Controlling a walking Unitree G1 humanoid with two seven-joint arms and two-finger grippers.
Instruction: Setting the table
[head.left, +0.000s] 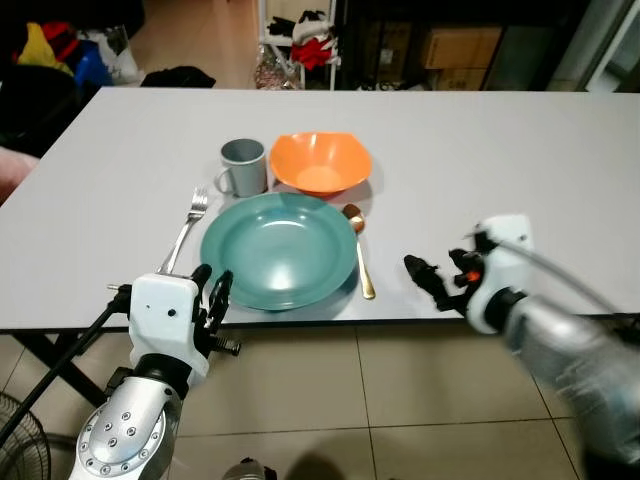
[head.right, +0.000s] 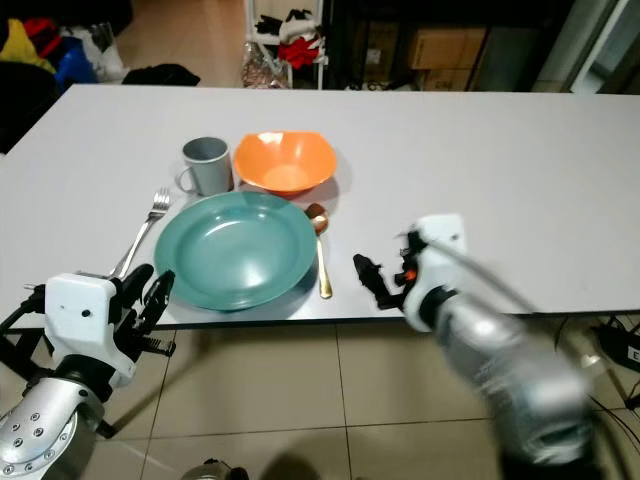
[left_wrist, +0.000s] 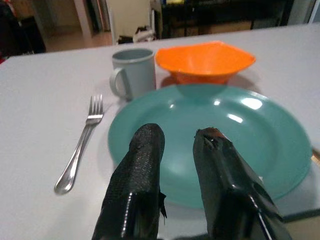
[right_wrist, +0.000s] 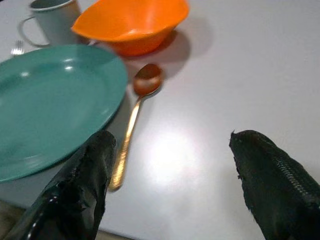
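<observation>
At lower centre of the head-camera frame, a teal plate sits close to the near edge of a pale grey table, its front rim just short of the drop to the tiled floor. To the plate's left lies a silver fork, tines pointing away from the edge; to its right lies a gold spoon, bowl toward the far side and handle tip near the table's edge, just beside the plate's rim. Behind the plate stand a grey mug and an orange bowl, side by side and close together. The right half and far side of the tabletop are bare.

At lower left, the left gripper hangs at the table's near edge, in front of the plate; its two black fingers stand slightly parted with nothing between them. At centre right, the right gripper hovers at the near edge to the right of the spoon, its fingers spread wide and empty over bare tabletop. Shelving and clutter fill the dark upper strip beyond the table.
</observation>
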